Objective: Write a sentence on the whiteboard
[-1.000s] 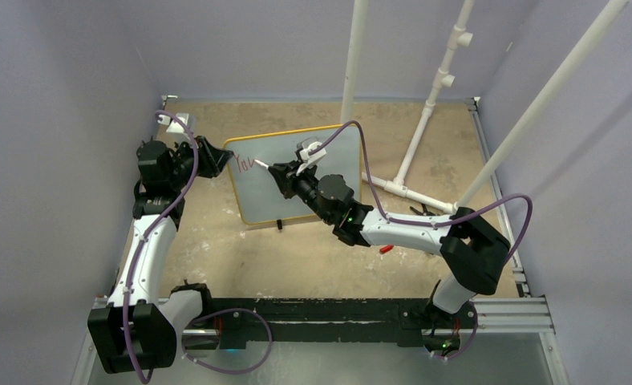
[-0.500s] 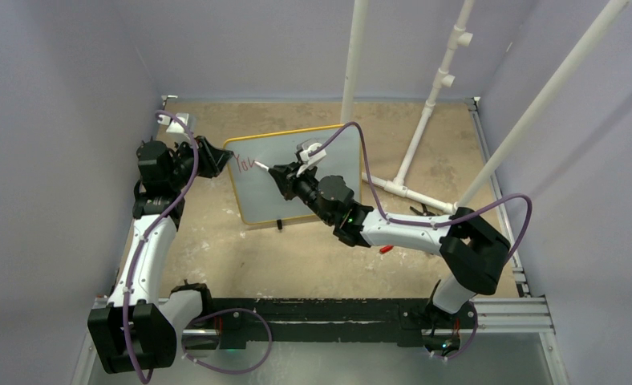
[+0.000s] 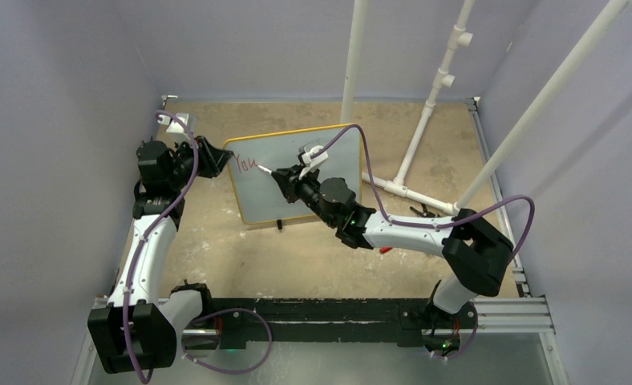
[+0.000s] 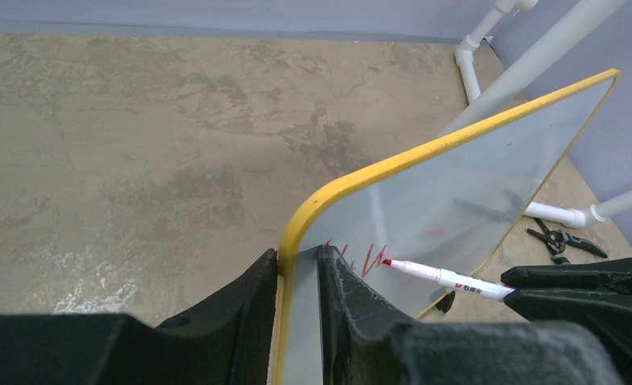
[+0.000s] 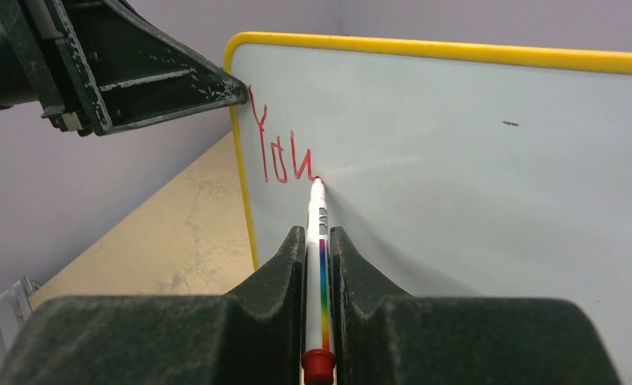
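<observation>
Two black fingers (image 5: 277, 273) of the right gripper (image 5: 319, 241) clamp a slim white marker with a rainbow stripe and red rear end (image 5: 316, 210). Its red tip touches the white rectangular whiteboard with a thin yellow frame (image 5: 473, 160), right at the end of the red handwritten letters "You" (image 5: 281, 156) near the whiteboard's upper left corner. The left gripper (image 4: 297, 257) pinches the whiteboard's left edge just below that corner. The whiteboard stands tilted on the tan table (image 3: 281, 257). Black pliers (image 4: 560, 238) lie right of the whiteboard, apart.

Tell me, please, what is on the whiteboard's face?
I see red letters "You" near the whiteboard corner, the marker tip touching beside them. The right end effector hides the lower area.
</observation>
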`<state>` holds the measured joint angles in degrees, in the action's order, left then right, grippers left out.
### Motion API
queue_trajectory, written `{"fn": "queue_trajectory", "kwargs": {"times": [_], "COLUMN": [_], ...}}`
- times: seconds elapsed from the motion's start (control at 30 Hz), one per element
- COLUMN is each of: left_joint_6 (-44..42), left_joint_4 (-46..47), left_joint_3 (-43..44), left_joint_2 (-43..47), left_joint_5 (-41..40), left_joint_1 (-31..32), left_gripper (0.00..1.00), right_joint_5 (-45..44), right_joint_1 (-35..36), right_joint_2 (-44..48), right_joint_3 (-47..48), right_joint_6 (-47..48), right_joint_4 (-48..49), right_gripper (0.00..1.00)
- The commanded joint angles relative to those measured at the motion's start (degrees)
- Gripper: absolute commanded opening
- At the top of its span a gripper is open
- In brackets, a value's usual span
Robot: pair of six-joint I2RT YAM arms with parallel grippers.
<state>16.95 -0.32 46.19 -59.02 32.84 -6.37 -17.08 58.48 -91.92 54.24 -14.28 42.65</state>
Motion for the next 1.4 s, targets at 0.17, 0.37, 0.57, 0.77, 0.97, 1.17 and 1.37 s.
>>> {"fn": "queue_trajectory", "kwargs": {"times": [0.17,0.37,0.57,0.77,0.97,1.17,1.37], "left_joint_6": [-0.1,-0.1,-0.1,-0.1,-0.2,-0.3,-0.3], "left_joint_4": [2.3,2.3,2.4,2.3,2.3,2.3,2.3], "left_joint_3": [0.0,-0.1,-0.1,-0.1,-0.1,0.0,0.0], "left_joint_2": [0.1,0.3,0.1,0.1,0.0,0.0,0.1], "left_joint_5": [1.3,1.3,1.4,1.4,1.4,1.4,1.4], "left_joint_1": [-0.4,-0.4,-0.4,-0.4,-0.4,-0.4,-0.4], "left_gripper": [0.24,0.23,0.23,0.23,0.24,0.23,0.23], "right_joint_5": [2.8,1.8,1.1,1.3,1.0,-0.1,-0.6], "right_joint_1": [-0.4,-0.4,-0.8,-1.5,-2.6,-3.1,-3.2], "right_joint_2": [8.0,6.5,4.6,3.2,2.1,2.3,3.3], "right_joint_3": [0.5,2.5,4.1,4.8,5.0,4.5,2.9], "right_joint_6": [0.2,1.4,2.1,2.1,1.8,1.8,0.8], "right_joint_4": [0.6,-1.1,-0.7,-0.1,-0.2,-1.2,-2.2], "right_gripper": [0.00,0.00,0.00,0.00,0.00,0.00,0.00]}}
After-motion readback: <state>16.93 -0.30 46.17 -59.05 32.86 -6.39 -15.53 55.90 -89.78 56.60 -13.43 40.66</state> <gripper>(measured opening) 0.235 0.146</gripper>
